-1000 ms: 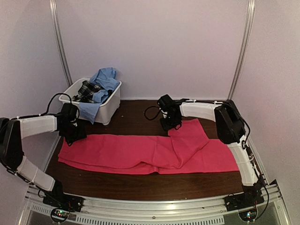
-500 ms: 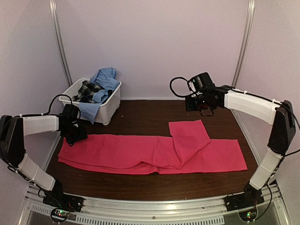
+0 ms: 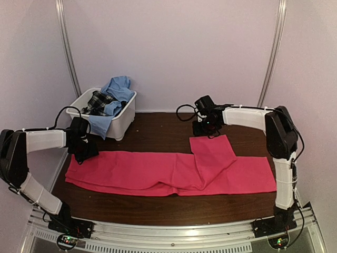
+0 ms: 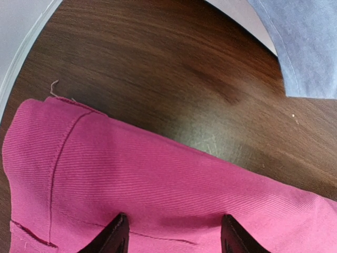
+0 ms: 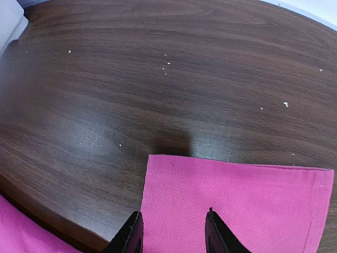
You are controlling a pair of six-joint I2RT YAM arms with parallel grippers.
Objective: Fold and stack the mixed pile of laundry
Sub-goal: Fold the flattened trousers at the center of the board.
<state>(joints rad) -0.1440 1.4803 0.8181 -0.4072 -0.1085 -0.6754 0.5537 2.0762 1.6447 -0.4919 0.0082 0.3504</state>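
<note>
With jaws spread on left gripper (image 4: 174, 234) and right gripper (image 5: 172, 230), could nip just one layer of cloth (image 3: 152, 171) at centre-right flap (image 3: 213, 150), skewing it across counter (image 3: 158, 132)

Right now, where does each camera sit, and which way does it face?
Top: high behind the robot, looking down on table, pink cloth, tub; left arm, right arm show.
Left wrist: above the cloth's left end, looking down; left claw open.
Right wrist: above the cloth's folded flap, looking down; right claw open.
Shared: the pink cloth.
</note>
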